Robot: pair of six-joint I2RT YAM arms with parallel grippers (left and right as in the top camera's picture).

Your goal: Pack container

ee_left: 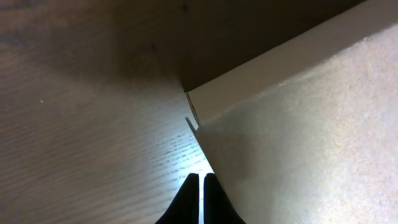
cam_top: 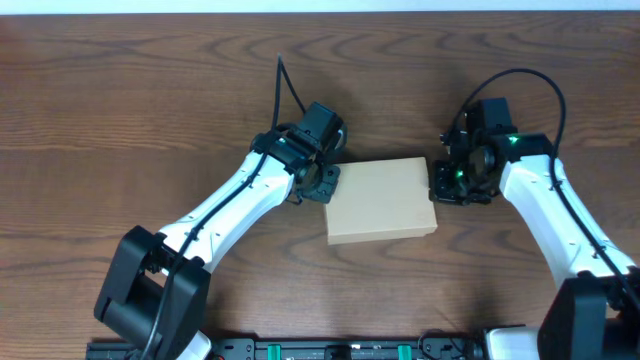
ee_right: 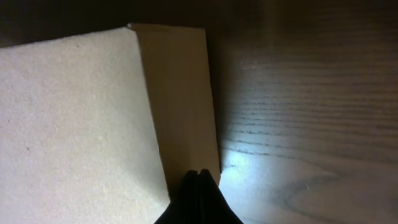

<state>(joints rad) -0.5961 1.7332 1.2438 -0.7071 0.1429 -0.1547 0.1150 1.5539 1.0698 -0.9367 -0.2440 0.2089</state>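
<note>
The container (cam_top: 380, 200) is plain tan cardboard, matt and faintly grainy up close, with a darker, smoother face along its side wall. The table (cam_top: 120, 110) under it is dark brown wood with fine streaked grain and a soft sheen where light falls on it. My left gripper (ee_left: 200, 180) and right gripper (ee_right: 198, 177) are smooth and black at the tips, like dull plastic.

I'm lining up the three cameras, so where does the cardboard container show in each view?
Overhead: the container lies just right of the picture's centre.
Left wrist: it fills the right half, with one corner near the middle.
Right wrist: it fills the left half, its side wall running down the middle.
Shared landmark: the dark wood-grain table around it.
</note>
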